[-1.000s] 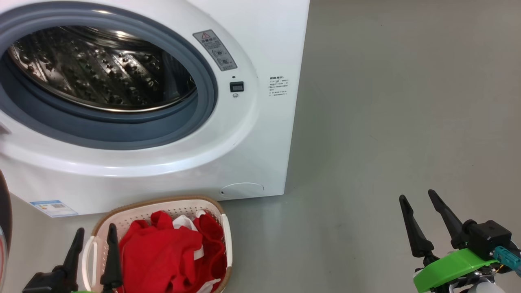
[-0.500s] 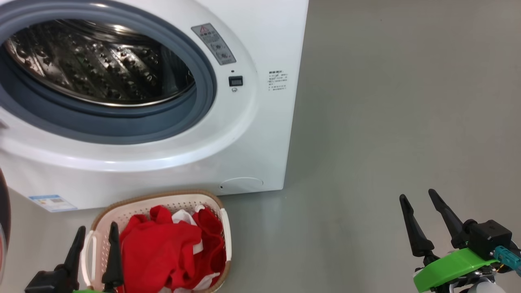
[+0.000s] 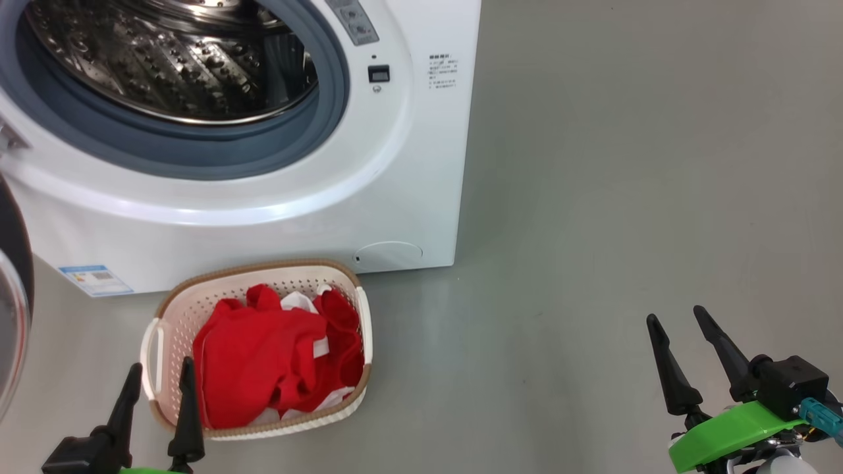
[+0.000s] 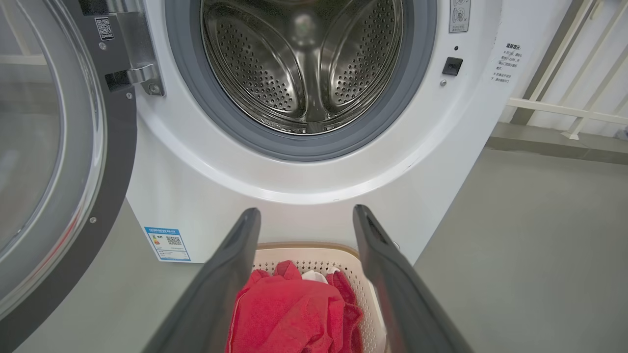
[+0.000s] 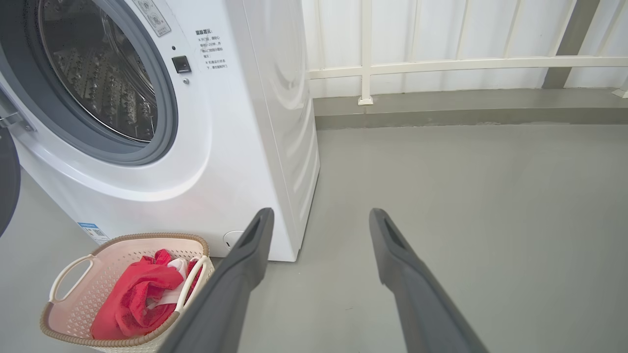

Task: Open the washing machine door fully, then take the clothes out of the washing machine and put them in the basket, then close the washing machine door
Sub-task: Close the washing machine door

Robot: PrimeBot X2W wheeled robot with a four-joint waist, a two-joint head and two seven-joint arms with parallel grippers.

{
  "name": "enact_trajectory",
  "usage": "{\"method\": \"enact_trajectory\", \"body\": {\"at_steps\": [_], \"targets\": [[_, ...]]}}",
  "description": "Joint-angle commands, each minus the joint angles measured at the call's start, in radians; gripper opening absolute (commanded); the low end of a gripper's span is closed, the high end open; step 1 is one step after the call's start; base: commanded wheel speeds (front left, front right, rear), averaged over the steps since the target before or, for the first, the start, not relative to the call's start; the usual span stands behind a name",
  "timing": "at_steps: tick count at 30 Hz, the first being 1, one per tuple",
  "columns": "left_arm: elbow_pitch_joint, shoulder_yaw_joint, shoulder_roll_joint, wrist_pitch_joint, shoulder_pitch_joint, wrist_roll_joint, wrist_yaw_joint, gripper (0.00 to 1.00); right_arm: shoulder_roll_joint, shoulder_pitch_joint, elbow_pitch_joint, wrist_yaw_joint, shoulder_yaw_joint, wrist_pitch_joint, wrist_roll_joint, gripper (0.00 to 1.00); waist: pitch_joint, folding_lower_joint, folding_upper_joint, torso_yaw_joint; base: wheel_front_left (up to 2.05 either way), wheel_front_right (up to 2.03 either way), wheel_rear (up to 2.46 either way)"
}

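Observation:
The white washing machine [image 3: 276, 204] stands with its drum [image 4: 304, 63] empty and its black-rimmed glass door [image 4: 49, 147] swung wide to the left; the door's edge [image 3: 10, 309] shows at the left of the head view. On the floor in front sits the cream basket [image 3: 263, 267] with the red and white clothes [image 3: 263, 355] lying in it. My left gripper [image 3: 163, 363] hovers open at the basket's near left corner, with nothing between its fingers, and points at the machine [image 4: 306, 210]. Well to the right, over bare floor, my right gripper [image 3: 675, 314] is open and holds nothing [image 5: 322, 211].
Grey floor [image 3: 625, 197] stretches to the right of the machine. A white railing [image 5: 441, 63] and a low grey kerb [image 5: 441, 115] run along the wall behind. The open door juts out to the left of the basket.
The head camera has moved: machine and basket sit higher in the picture, and more of the basket and door edge shows. Both grippers keep their place and stay open.

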Motion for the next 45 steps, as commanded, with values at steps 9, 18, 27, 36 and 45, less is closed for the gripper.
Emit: {"method": "enact_trajectory", "body": {"at_steps": [9, 18, 27, 36, 45], "targets": [[-0.015, 0.025, 0.019, -0.012, -0.018, -0.002, -0.003, 1.0, -0.011, -0.013, -0.026, 0.002, 0.019, -0.007, -0.002, 1.0, -0.008, 0.0, 0.0, 0.005, -0.25, 0.25, 0.0], [-0.014, 0.027, 0.012, -0.012, -0.011, 0.007, -0.003, 1.0, -0.014, -0.006, -0.026, 0.002, 0.023, -0.007, -0.003, 1.0, -0.017, 0.0, 0.0, 0.017, 0.0, 0.0, 0.0], [-0.012, 0.045, 0.002, -0.012, -0.01, -0.003, -0.003, 1.0, -0.025, -0.013, -0.022, 0.002, 0.058, -0.007, 0.0, 1.0, -0.015, 0.0, 0.0, 0.081, 0.0, 0.0, 0.0], [-0.004, 0.075, -0.006, -0.012, 0.006, -0.024, 0.0, 1.0, -0.049, -0.031, -0.007, 0.002, 0.12, -0.007, 0.003, 1.0, -0.011, 0.0, 0.0, 0.218, 0.0, 0.0, 0.0], [0.006, 0.035, -0.007, -0.012, 0.027, -0.099, 0.031, 1.0, -0.079, -0.079, 0.01, 0.002, 0.181, -0.007, 0.008, 1.0, -0.011, 0.0, 0.0, 0.367, 0.0, 0.0, 0.0]]}}
